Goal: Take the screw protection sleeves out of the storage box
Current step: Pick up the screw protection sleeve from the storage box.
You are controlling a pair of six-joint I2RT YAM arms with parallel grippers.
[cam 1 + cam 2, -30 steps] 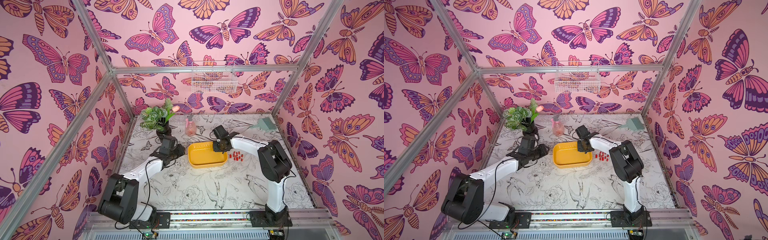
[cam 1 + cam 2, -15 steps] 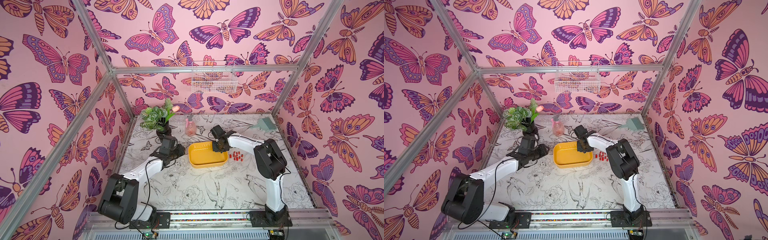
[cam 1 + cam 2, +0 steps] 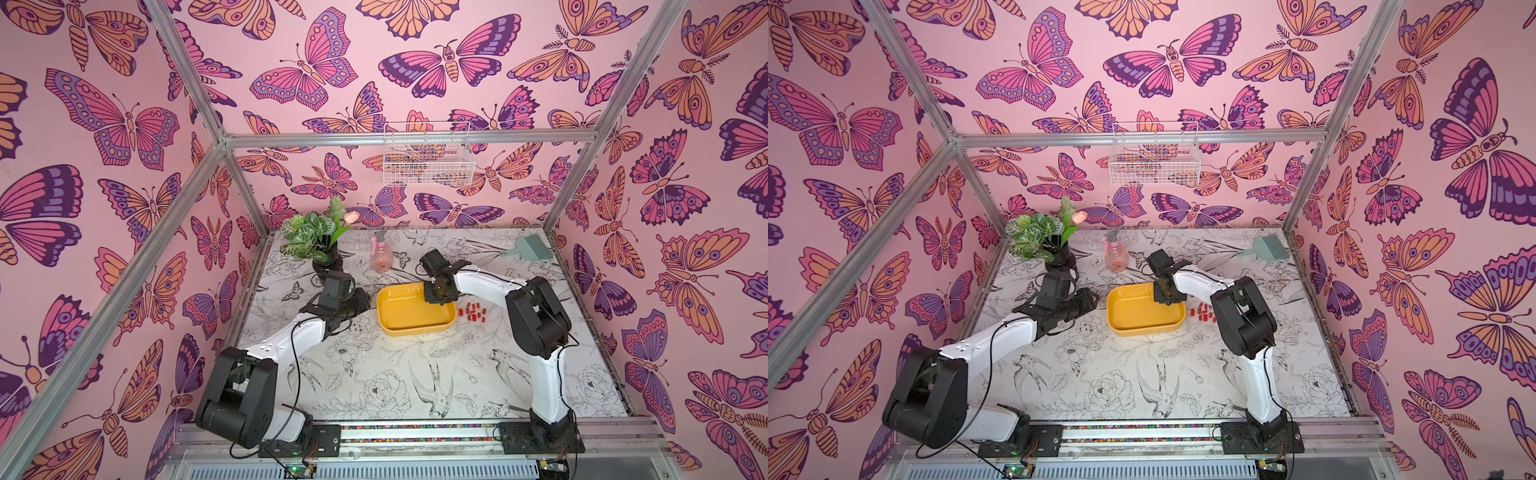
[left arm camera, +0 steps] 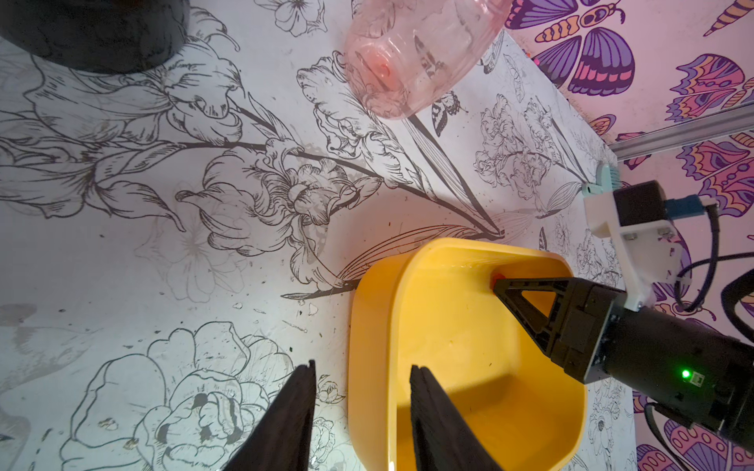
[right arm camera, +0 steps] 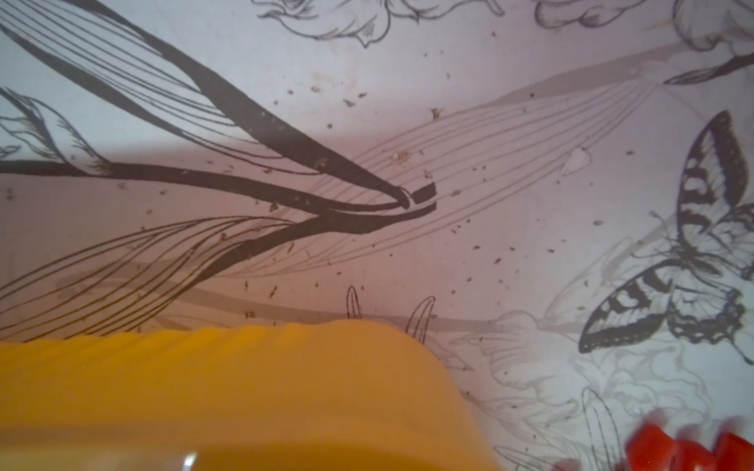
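Observation:
The yellow storage box (image 3: 415,316) lies mid-table. Several red screw protection sleeves (image 3: 473,312) lie on the table just right of it, blurred in the right wrist view (image 5: 653,446). My right gripper (image 3: 435,298) points down into the box's far right corner. Seen side-on from the left wrist, the right gripper (image 4: 495,281) has one red sleeve (image 4: 497,278) at its tips, and the gap between its jaws is hidden. My left gripper (image 4: 361,365) is open and is held above the table just left of the box.
A black pot with a green plant (image 3: 326,262) and a pink spray bottle (image 3: 381,257) stand behind the box. A teal brush (image 3: 525,247) lies at the back right. A white wire basket (image 3: 428,156) hangs on the back wall.
The right arm has shifted slightly left while its gripper stays at the box's far right corner. The left arm has not moved.

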